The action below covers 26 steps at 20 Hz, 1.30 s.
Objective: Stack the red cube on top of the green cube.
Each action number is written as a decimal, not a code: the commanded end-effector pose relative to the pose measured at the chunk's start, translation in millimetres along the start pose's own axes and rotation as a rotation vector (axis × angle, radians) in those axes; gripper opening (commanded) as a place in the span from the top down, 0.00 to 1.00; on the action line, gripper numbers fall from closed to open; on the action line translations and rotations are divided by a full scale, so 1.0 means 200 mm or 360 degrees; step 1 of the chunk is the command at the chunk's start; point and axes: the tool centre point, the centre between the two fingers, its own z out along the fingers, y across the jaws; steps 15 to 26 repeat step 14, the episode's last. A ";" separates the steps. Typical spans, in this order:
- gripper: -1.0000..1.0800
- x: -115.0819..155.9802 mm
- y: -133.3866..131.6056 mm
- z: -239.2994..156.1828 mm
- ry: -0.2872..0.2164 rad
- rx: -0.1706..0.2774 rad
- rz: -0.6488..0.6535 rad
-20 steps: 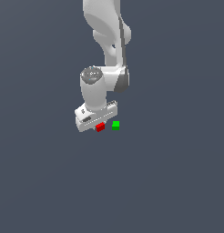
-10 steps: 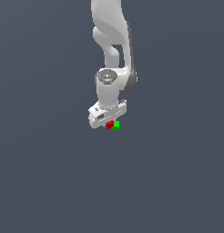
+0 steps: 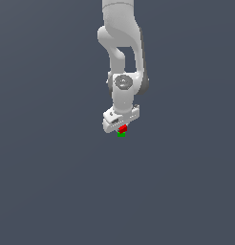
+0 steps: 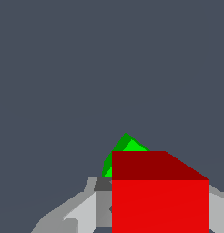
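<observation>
In the exterior view my white gripper (image 3: 122, 128) hangs straight down, shut on the tiny red cube (image 3: 122, 128). The tiny green cube (image 3: 121, 135) lies on the floor directly beneath it, only its lower part showing. The red cube sits right above the green one; whether they touch I cannot tell. In the wrist view the red cube (image 4: 160, 195) fills the space between my fingers (image 4: 82, 214) and hides most of the green cube (image 4: 125, 148), whose one corner shows behind it.
A plain dark grey floor (image 3: 52, 182) spreads all around. The white arm (image 3: 120, 43) rises straight above the gripper.
My gripper has carried the red cube toward the exterior view's right, from beside the green cube to directly above it.
</observation>
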 end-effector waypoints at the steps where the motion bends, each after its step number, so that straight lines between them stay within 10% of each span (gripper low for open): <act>1: 1.00 0.00 -0.01 0.01 0.0002 -0.0001 0.0002; 4: 1.00 0.00 0.00 0.00 0.0001 -0.0002 0.0003; 5: 0.04 0.00 0.00 0.00 0.0001 -0.0002 0.0003; 26: 0.04 0.00 0.00 0.00 0.0001 -0.0002 0.0003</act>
